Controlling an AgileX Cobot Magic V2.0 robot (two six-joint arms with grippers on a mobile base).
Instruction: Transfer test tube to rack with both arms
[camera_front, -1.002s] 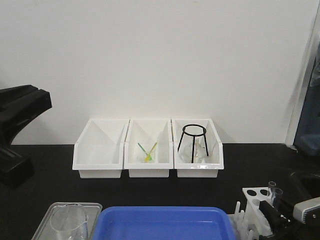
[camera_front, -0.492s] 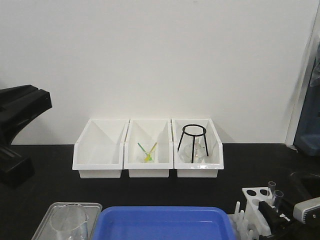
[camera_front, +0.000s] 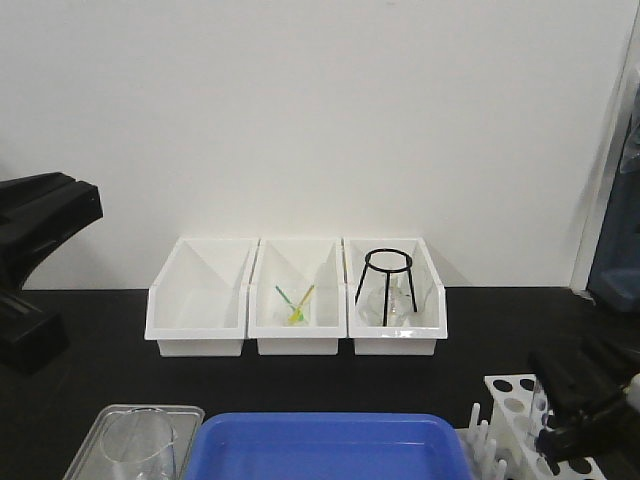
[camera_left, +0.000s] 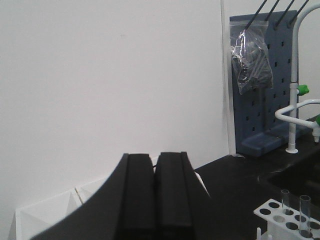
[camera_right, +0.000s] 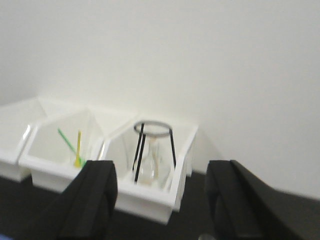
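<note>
Shows the left gripper (camera_left: 154, 200) pressed together on nothing, held high and well apart from the rack (camera_left: 267, 214); shows the right gripper (camera_right: 162, 200) spread wide, nothing between its fingers, close by the rack's right side in the front view. Finds the test tube (camera_left: 304, 206) standing upright in a rack hole, a second tube (camera_left: 285, 199) in the next hole; farther back, three white bins (camera_front: 296, 300) along the wall, a black tripod (camera_front: 386, 285) in the right one; up front, a blue tray (camera_front: 330, 445) and a beaker (camera_front: 140, 445).
</note>
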